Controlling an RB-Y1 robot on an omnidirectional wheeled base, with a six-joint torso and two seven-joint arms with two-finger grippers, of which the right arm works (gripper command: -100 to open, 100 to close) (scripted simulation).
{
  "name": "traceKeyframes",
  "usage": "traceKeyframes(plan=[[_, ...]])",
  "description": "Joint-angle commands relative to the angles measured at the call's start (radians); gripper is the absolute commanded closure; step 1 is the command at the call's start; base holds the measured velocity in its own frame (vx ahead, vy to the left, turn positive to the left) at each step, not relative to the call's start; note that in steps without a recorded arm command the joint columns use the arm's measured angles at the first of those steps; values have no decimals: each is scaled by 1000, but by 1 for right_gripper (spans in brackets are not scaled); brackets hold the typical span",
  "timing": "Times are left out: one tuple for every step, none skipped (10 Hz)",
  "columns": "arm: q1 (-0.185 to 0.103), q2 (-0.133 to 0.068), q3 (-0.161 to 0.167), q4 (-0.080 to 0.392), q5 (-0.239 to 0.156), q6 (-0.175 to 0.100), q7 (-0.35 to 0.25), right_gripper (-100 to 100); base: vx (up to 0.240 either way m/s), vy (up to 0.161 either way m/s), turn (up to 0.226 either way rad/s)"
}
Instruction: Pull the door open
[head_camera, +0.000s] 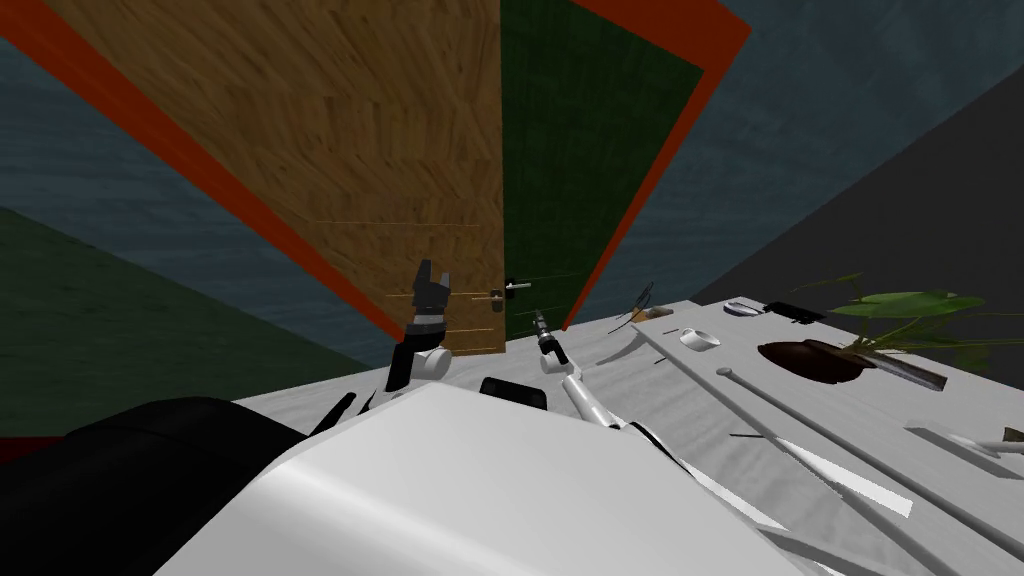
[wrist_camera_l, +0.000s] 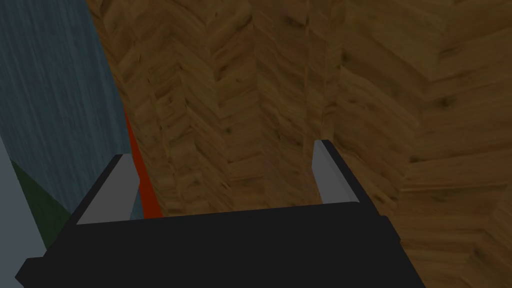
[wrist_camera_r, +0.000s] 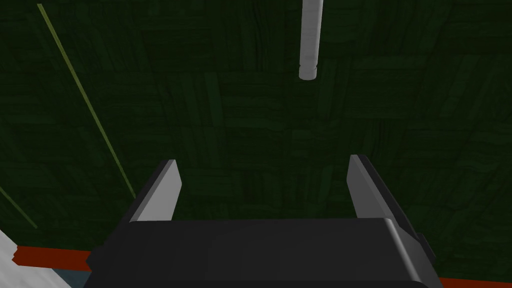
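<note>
Two pincers are seen in the head view, before a door (head_camera: 330, 150) set in a red-orange frame (head_camera: 200, 165). The left pincer (head_camera: 434, 270) is raised close to the panel's near right part. If the panel swings toward the robot, it is judged likely to be struck. A small handle (head_camera: 517, 286) juts at the panel's right edge, between the two pincers. The right pincer (head_camera: 540, 320) is aimed just below the handle, at a dark green plane (head_camera: 580, 160) that takes up the right part of the frame. Whether the door is shut or ajar cannot be told. The panel is drawn as warm brown herringbone wood, flat and matte.

From the left wrist, the left pincer (wrist_camera_l: 222, 150) is shown spread wide and empty. Zigzag wood grain lies ahead, with the red strip and a blue-grey wall to one side. No grip could be had on so flat a face.

From the right wrist, the right pincer (wrist_camera_r: 262, 160) is likewise wide apart and empty. The handle (wrist_camera_r: 310, 40) is seen as a smooth, pale, round bar with a blunt end. It is ahead of the fingers and nearer one of them, not between them. Closing now would be expected to catch nothing. Even once reached, so slick and thin a bar may slide out of the thin blade-like fingers if it is gripped near its end and pulled at a slant.
</note>
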Motion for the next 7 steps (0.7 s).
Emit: traceKeyframes(plan=[[15,-19,-32,-1,-8,2,3,-100,-85,26,169],[19,-34,-48,3,-14,-1,-1,-100,-70,33,180],[23,-50,-65,6,-20,-4,-6,-100,-57,35,190],[27,-66,-82,10,-26,-6,-11,-100,-52,37,236],[36,-97,-116,18,-38,-12,-20,-100,-64,51,375],[36,-97,-116,18,-38,-12,-20,-100,-47,40,118],[36,-97,-116,18,-38,-12,-20,-100,-20,20,-39]])
